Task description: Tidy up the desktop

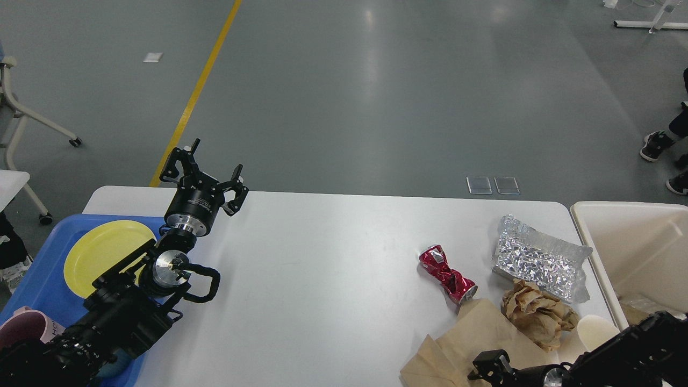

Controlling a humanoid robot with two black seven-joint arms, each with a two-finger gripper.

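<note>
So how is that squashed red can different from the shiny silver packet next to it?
The red can is narrow, twisted and crushed at its middle, while the silver packet is broad, flat and roughly rectangular. The can is glossy red with a silver end; the packet is crinkled foil all over. The can lies nearer the table's middle, the packet closer to the cream bin. Both rest on the white desktop, untouched by either gripper.

Just one cam, up on the robot's head, looking forward and down over the desktop (333, 269), floor (376, 97) beyond, arms poking in from below.
</note>
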